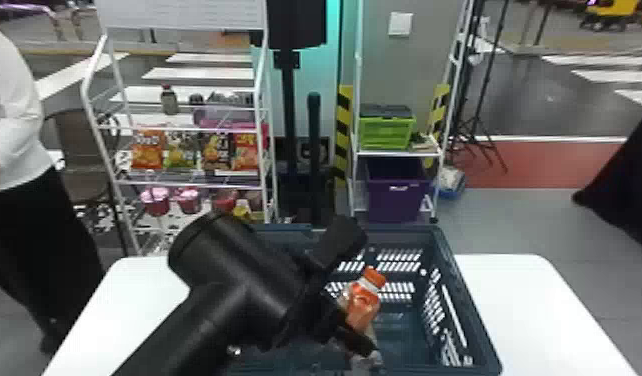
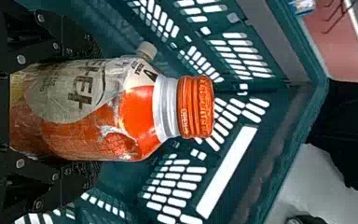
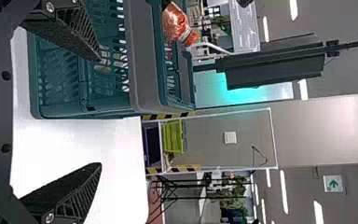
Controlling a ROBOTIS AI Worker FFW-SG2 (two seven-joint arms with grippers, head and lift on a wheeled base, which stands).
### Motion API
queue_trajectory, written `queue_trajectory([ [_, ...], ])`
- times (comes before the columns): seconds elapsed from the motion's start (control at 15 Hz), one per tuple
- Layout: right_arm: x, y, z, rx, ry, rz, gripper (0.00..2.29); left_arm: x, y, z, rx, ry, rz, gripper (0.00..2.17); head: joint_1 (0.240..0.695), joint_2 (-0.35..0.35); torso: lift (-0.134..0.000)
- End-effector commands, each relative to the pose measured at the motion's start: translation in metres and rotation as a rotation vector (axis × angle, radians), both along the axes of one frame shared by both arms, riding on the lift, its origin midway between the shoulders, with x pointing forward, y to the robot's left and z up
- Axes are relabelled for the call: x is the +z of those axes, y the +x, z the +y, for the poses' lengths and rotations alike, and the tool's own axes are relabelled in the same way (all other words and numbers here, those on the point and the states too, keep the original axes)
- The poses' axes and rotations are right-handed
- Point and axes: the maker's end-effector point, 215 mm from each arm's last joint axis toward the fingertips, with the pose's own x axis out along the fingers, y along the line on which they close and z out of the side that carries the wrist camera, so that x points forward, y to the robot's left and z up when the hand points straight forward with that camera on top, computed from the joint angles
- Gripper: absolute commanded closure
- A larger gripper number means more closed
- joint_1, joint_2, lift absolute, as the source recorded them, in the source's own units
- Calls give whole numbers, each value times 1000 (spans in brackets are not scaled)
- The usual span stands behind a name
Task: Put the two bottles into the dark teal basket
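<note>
Head view: my left end effector (image 1: 365, 295) clamps the orange bottle (image 1: 364, 302), fingers its width apart, above the basket (image 1: 461, 292), which holds a pale-capped bottle (image 2: 147, 50). Behind stands a snack rack (image 1: 185, 185). The basket's wall rises beside my right end effector (image 3: 100, 112), empty and spread wide.
</note>
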Motion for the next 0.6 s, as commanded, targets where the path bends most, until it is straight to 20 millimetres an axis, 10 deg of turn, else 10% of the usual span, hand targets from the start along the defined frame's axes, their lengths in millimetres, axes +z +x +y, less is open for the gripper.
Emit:
queue_trajectory([
  [0.0,1,-1,1,2,-4,-5,87,-13,4,4,2,57,5,2145,499,0,0],
  [0.13,1,-1,3,6,-4,-5,87,-20,6,7,13,72,15,2030,499,0,0],
  [0.33,0,1,4,8,-8,-6,87,-20,11,13,35,81,-4,-1,499,0,0],
  [0.53,-3,2,5,11,-7,-3,87,0,25,20,66,45,-54,-1,499,0,0],
])
